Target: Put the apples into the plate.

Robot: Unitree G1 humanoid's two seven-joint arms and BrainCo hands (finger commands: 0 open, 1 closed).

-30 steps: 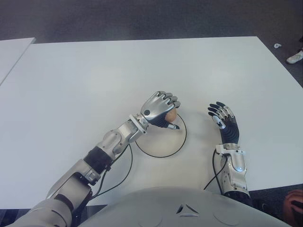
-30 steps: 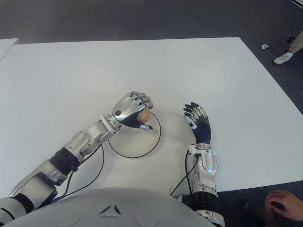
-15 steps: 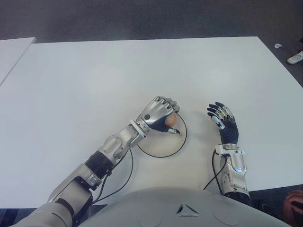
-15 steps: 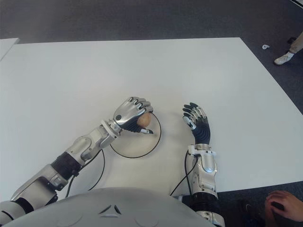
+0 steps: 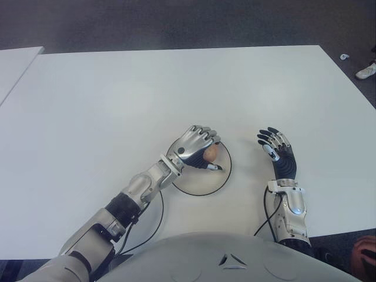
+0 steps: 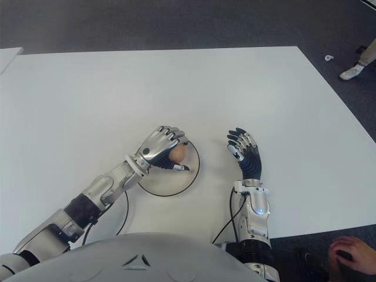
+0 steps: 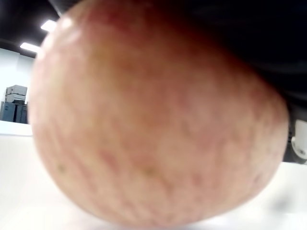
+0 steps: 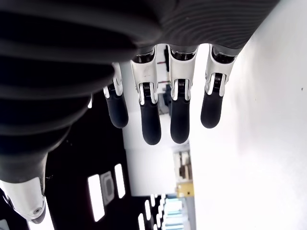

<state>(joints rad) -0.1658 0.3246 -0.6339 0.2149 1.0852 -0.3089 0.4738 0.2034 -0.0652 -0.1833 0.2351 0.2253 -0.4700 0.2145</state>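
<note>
Since a second ago the left hand has sunk lower over the plate, its forearm dropping closer to the white table. No writing or label can be read anywhere. Going left to right: the left hand's fingers are curled over the apple, gripping it above the far part of the white, dark-rimmed plate; whether the fruit already touches the plate is hard to tell. In the left wrist view the apple is pinkish red, streaked with yellow. Just right of the plate shows the right hand, fingers spread, holding nothing.
</note>
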